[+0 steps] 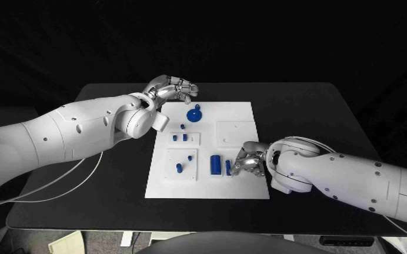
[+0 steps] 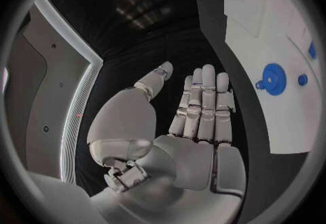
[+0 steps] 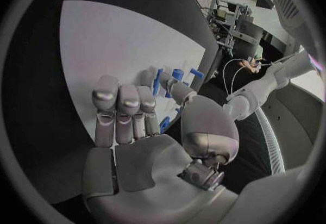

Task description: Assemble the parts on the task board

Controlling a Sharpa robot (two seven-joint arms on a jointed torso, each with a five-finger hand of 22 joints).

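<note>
The white task board [image 1: 237,126] lies mid-table. A blue gear [image 1: 194,114] [image 2: 273,79] sits near its far left, with small blue pegs [image 1: 180,137] just in front of it. Two more small blue parts [image 1: 180,167] lie in the near-left panel. My left hand [image 1: 172,91] [image 2: 198,105] hovers by the board's far left corner, fingers partly curled and close together, holding nothing. My right hand [image 1: 249,161] [image 3: 139,120] is down at the board's near right, its fingers beside two blue cylinders [image 1: 222,164] [image 3: 178,75] lying flat. A blue piece [image 3: 165,123] shows between thumb and finger; a grip is unclear.
The black table [image 1: 305,104] surrounds the board, with open surface to the right and along the far edge. A raised square panel [image 1: 236,131] on the board's right half is bare. A white cable [image 1: 59,177] hangs off the left arm.
</note>
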